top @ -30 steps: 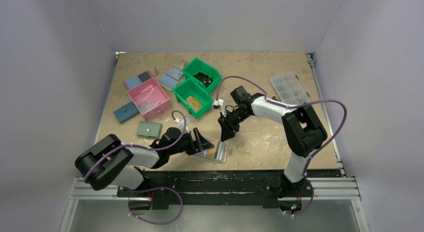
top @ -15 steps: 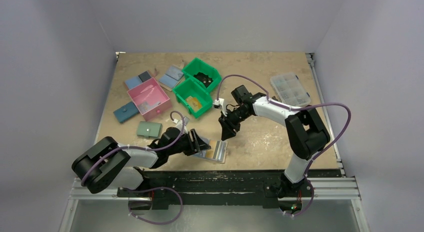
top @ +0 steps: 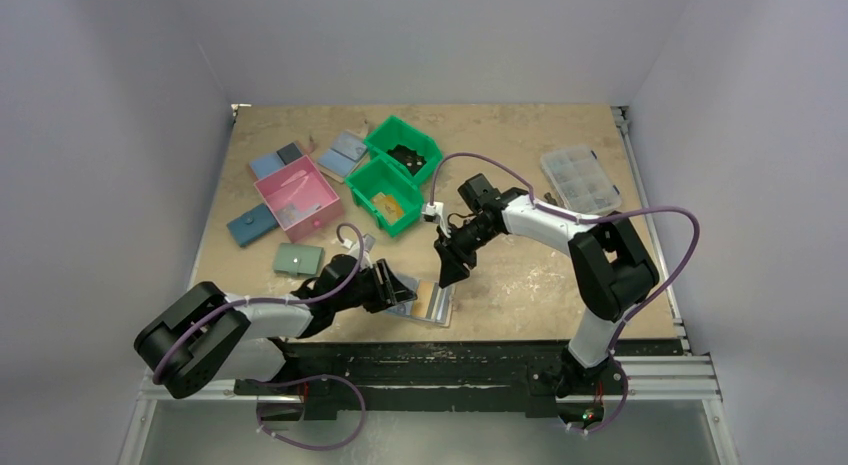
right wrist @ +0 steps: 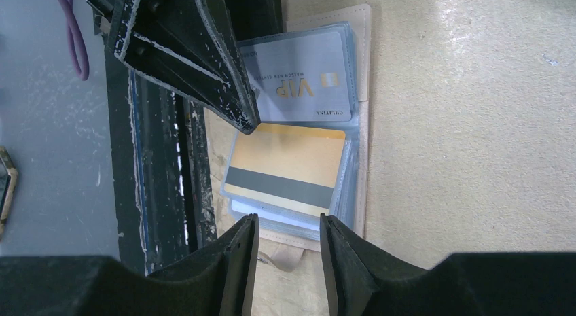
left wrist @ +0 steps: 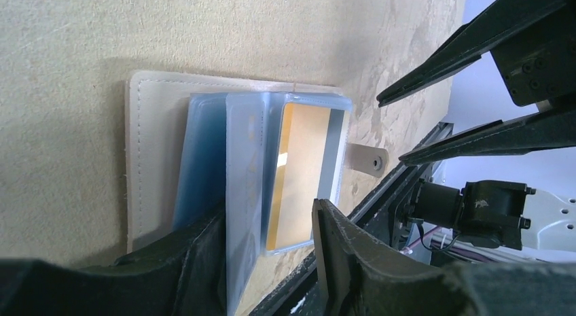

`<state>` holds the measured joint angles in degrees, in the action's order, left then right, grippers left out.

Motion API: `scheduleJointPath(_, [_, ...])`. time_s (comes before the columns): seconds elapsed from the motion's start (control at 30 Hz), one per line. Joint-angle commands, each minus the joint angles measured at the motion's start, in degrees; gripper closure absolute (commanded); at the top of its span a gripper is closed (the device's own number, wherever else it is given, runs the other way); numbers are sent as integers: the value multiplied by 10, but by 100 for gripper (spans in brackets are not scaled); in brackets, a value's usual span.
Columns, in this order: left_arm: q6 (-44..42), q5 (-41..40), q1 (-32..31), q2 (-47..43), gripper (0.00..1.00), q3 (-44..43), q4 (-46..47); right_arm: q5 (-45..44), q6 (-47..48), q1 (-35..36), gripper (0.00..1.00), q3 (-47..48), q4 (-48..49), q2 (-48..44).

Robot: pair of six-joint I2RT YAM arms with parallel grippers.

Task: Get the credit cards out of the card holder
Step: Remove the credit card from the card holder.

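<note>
Your left pincer straddles the card holder to steady it (clamped? cannot tell); right pincer hangs open over the credit cards.

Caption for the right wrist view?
Open card holder with silver VIP card and gold striped card; left gripper at its edge, right gripper over it.

gold "VIP" on the grey card in the card holder (upside down), smaller print beside it unreadable
</note>
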<state>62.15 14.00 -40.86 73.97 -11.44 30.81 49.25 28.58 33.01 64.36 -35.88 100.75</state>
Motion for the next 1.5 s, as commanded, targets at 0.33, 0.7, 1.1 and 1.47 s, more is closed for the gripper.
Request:
scheduleJointPath(0.33, [-9, -20, 22, -33, 59, 0, -41, 25, 13, 2, 55, 3, -8, -20])
scheduleJointPath(0.7, [2, -5, 28, -20, 99, 16, 15, 42, 34, 3, 54, 11, -28, -27])
scheduleJointPath(1.1, [24, -2, 27, -26, 100, 54, 224, 185, 22, 8, 54, -5, -31, -45])
scheduleJointPath(1.47, [81, -5, 27, 85, 100, 77, 448, 146, -116, 22, 54, -20, 82, 13])
